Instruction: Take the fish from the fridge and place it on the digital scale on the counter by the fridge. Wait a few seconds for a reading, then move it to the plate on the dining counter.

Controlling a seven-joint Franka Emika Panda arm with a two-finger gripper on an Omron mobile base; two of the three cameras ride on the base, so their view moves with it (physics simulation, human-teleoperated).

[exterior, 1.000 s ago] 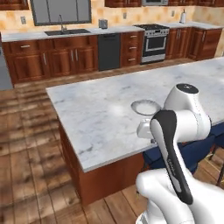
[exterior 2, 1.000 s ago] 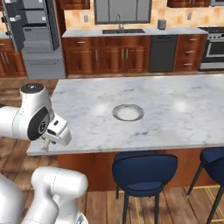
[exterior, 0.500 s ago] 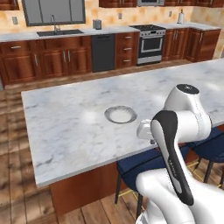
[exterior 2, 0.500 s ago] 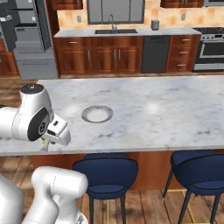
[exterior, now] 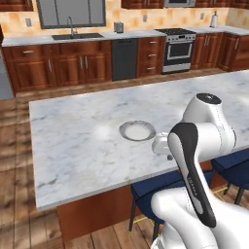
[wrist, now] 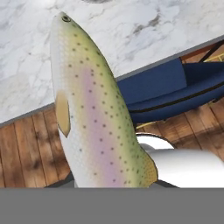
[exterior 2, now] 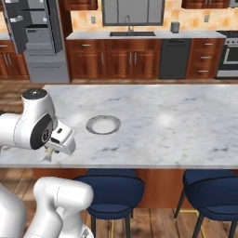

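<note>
My gripper (exterior 2: 51, 150) hangs over the near edge of the dining counter (exterior 2: 186, 121), shut on the fish (wrist: 92, 113). The fish, a speckled greenish-silver body with a pink stripe, points head first toward the marble in the hand view and hides the fingertips. In the left base view the gripper (exterior: 168, 154) sits just right of and nearer than the plate (exterior: 137, 130). The round pale plate (exterior 2: 103, 124) lies bare on the marble, up and to the right of the hand. The fridge (exterior 2: 35, 28) stands open at the far left. The digital scale is out of view.
Dark-blue stools (exterior 2: 111, 190) (exterior 2: 211, 186) stand under the counter's near edge, below the hand. Along the back wall run wood cabinets with a sink (exterior 2: 132, 33), a black dishwasher (exterior: 125, 58) and a stove (exterior: 179, 48). Wood floor lies between.
The base has driven along the dining counter, so the whole scene shifted in both base views and the plate came closer to the hand. The arm kept its pose with the fish.
</note>
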